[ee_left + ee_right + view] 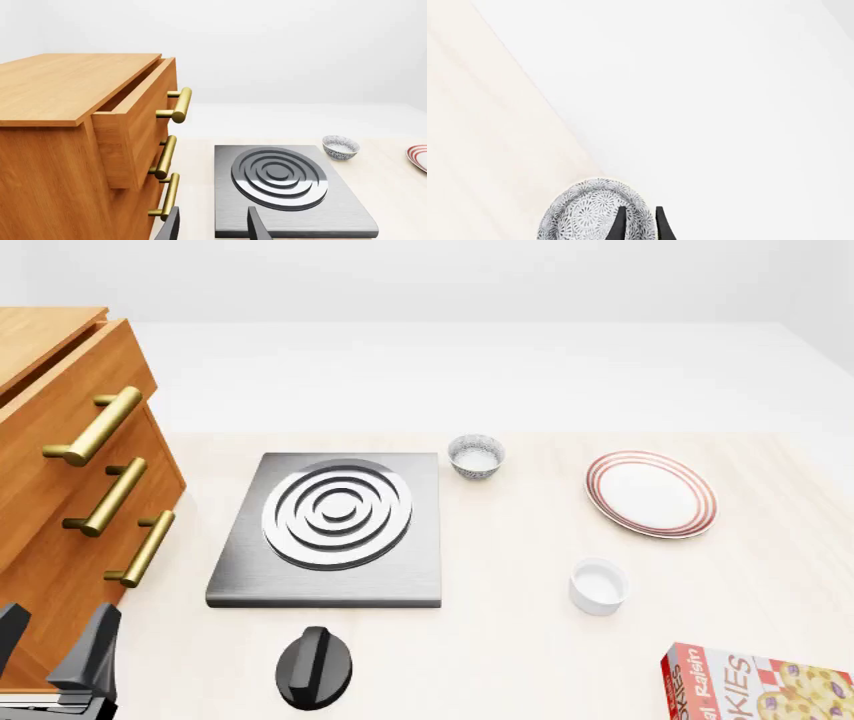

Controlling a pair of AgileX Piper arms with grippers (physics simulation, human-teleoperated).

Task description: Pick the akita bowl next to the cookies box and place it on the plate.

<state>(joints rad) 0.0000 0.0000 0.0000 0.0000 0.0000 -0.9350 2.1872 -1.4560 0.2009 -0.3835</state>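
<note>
Two dark fingers of the left claw (212,214) stand well apart in the left wrist view, nothing between them, just short of the near edge of the stove burner (287,192). Beside the burner stands a wooden cabinet (60,150) with brass handles (175,105), its top drawer pulled out a little. A speckled bowl (341,147) sits upright just past the burner's far corner, and a sliver of the red-ringed plate (418,157) shows farther out on that side. From the front, the same bowl (477,456) is just off the burner's (334,525) far right corner; the plate (650,493) lies well to the burner's right, a plain white cup (597,585) nearer than the plate, a black knob (316,668) just in front of the burner, and the cookies box (754,685) far to its near right. The right wrist view holds no burner: a second speckled bowl (587,212) shows its patterned outside at the table's (480,150) edge, with the right claw (640,212) over it, fingers narrowly apart; whether they pinch its wall I cannot tell.
</note>
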